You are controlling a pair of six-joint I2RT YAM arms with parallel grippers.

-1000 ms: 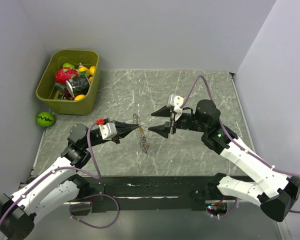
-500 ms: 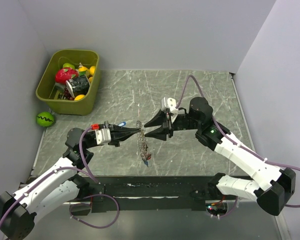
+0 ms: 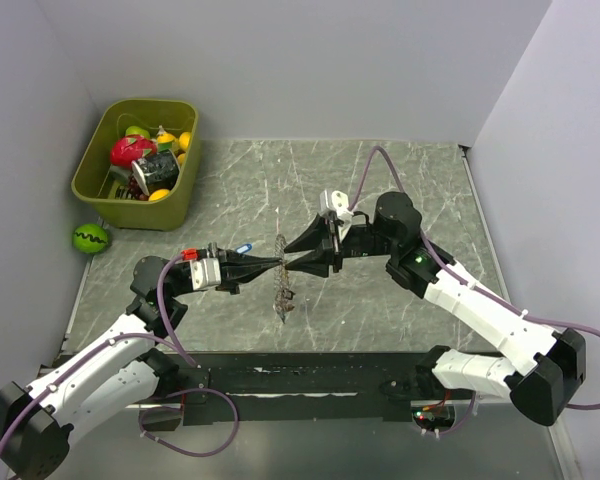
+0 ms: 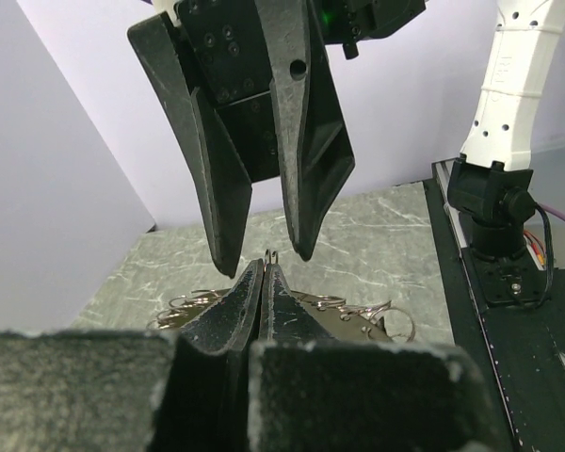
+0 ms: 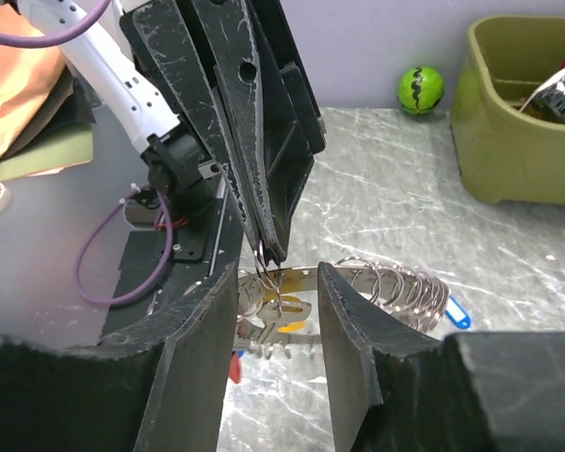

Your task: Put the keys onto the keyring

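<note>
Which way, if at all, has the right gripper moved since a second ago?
Yes. In the top view the right gripper has moved left, toward the green bin, and its fingertips now bracket the left gripper.

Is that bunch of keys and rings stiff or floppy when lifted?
Probably floppy: the keyring sags in loose loops from the shut left gripper. Likely light, since a fingertip pinch seems enough to hold it. Its dangling keys may swing.

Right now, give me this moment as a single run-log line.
left gripper: shut on keyring | right gripper: open, fingers either side of left's tips | keys: hanging below the pinch, between right's fingers
</note>
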